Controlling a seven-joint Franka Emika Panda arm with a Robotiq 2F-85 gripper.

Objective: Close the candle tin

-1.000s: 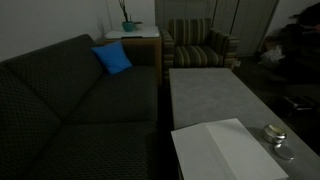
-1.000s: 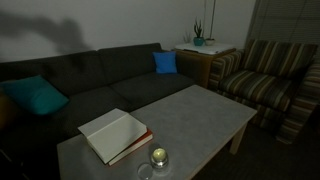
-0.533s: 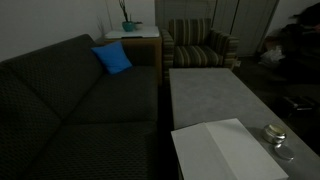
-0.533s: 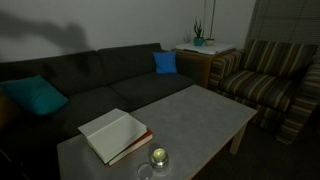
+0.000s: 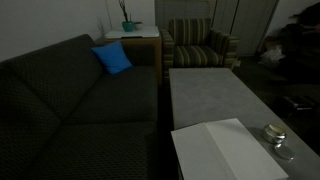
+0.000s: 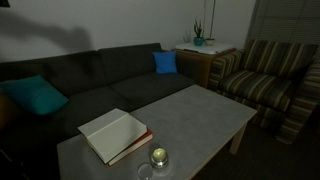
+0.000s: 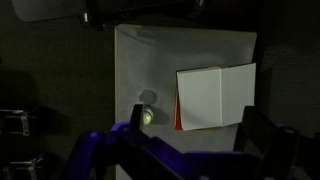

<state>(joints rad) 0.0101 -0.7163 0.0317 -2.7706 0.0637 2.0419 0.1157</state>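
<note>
We hang high over the table, and nothing on it has moved.
Our hand (image 7: 185, 160) is open and holds nothing. Far below it, a bit ahead, the tin (image 7: 147, 117) sits on the table (image 7: 135, 50). What looks like its lid (image 7: 148, 98) lies just past it, with a book (image 7: 215, 95) beside. All on the table is as before, so closing has not begun.
</note>
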